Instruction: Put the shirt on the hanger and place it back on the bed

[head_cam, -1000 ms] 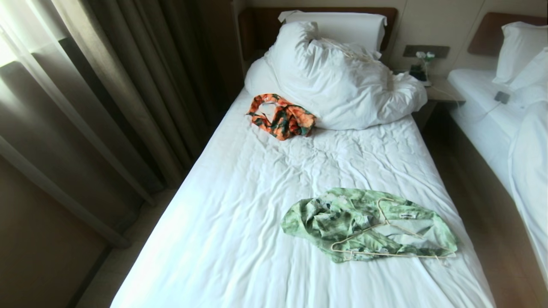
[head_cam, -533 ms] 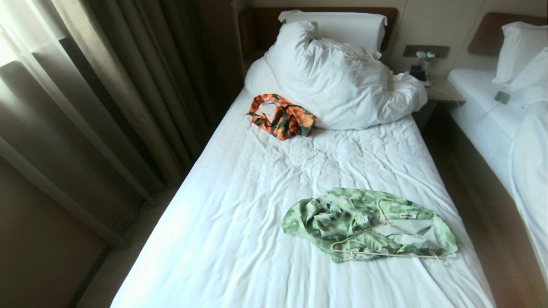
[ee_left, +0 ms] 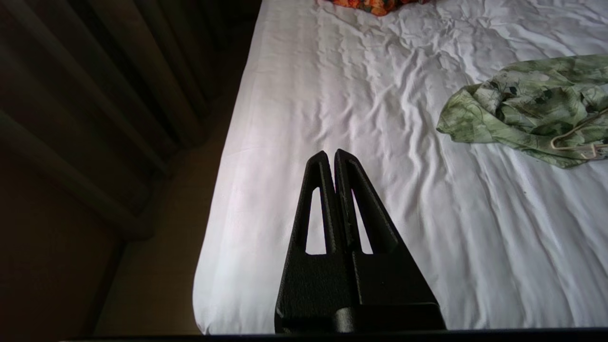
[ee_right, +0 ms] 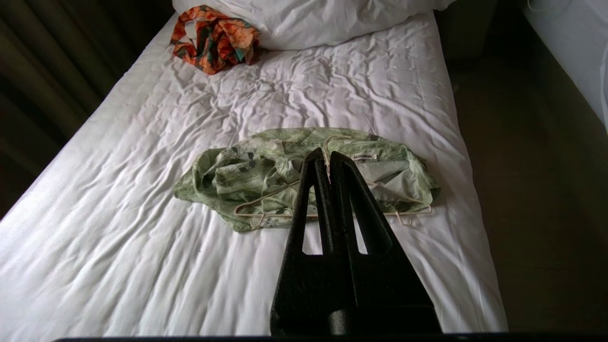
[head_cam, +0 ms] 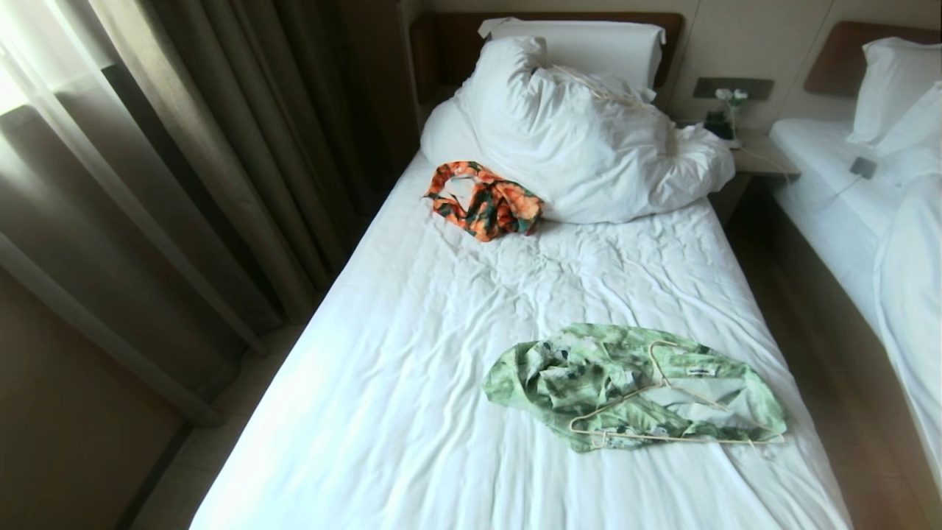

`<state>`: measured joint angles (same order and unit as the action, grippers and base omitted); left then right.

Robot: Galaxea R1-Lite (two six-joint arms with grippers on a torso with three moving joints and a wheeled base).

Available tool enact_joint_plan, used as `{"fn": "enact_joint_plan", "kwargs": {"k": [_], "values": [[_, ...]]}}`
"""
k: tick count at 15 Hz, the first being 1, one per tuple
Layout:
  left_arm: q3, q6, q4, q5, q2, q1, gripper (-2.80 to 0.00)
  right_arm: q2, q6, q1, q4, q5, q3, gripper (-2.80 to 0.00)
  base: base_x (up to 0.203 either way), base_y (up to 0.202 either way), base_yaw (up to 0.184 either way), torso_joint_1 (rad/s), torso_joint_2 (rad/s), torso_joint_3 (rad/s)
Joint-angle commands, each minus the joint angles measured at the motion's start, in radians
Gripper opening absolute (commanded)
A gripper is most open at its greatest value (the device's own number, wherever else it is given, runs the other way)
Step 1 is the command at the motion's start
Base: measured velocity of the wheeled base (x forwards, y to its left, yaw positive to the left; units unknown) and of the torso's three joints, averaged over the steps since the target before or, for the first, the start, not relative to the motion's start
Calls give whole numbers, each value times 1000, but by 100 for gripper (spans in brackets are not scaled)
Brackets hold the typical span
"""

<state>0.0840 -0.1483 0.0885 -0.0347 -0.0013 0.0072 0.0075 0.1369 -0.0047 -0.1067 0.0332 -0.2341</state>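
The pale green leaf-print shirt (head_cam: 589,372) lies crumpled on the near right part of the bed (head_cam: 441,353). The cream wire hanger (head_cam: 662,437) lies flat on top of it, hook by the white neck label. Neither arm shows in the head view. In the left wrist view my left gripper (ee_left: 331,153) is shut and empty above bare sheet near the bed's left edge, with the shirt (ee_left: 522,109) off to its side. In the right wrist view my right gripper (ee_right: 323,153) is shut and empty, held short of the shirt (ee_right: 247,175) and hanger (ee_right: 282,214).
An orange-and-green floral garment (head_cam: 486,200) lies by the bunched duvet (head_cam: 589,147) below the pillow (head_cam: 589,44). Curtains (head_cam: 184,184) hang left of the bed. A nightstand (head_cam: 758,158), a strip of floor (head_cam: 809,331) and a second bed (head_cam: 883,221) are on the right.
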Motion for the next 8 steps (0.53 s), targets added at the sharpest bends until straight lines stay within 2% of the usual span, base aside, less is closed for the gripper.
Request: {"fn": "enact_joint_plan", "kwargs": {"k": [1,3,6,8], "values": [[-57,-24,-71,5,1,0,-280,-8,-8,0,64,-3,105,-280,0,0,0,0,0,0],[-58,-28,-72,2,1,0,-280,-8,-24,0,74,-5,152,-280,0,0,0,0,0,0],[-72,-23,-72,-16,1,0,-280,-9,-66,0,76,-56,187,-280,0,0,0,0,0,0],[-72,-19,-72,-19,1,0,-280,-9,-128,0,76,-84,190,-280,0,0,0,0,0,0]]}}
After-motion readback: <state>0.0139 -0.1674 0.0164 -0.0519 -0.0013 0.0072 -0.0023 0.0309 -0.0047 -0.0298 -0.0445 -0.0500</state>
